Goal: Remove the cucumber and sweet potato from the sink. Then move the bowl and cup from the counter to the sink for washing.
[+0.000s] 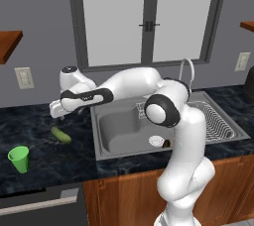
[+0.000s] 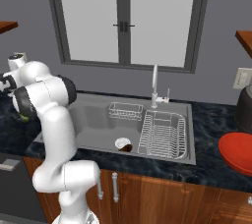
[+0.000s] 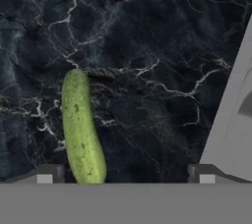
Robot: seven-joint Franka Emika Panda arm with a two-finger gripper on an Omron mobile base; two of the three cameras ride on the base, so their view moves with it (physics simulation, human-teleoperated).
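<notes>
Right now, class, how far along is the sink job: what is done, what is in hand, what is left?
Done: the cucumber lies on the dark counter left of the sink. In hand: nothing; the gripper hovers above the cucumber, fingertips apart. Left: the sweet potato sits by the drain, the cup stands on the left counter, and the bowl rests on the right counter.

Cucumber (image 1: 61, 135) lies on the counter (image 1: 39, 121) left of the sink (image 1: 119, 136); cup (image 1: 19, 159) stands on the counter nearer its front edge, left of the cucumber. Sweet potato (image 2: 127, 147) rests in the sink beside the drain (image 2: 120, 143). Bowl (image 2: 237, 152) sits on the counter right of the sink.
</notes>
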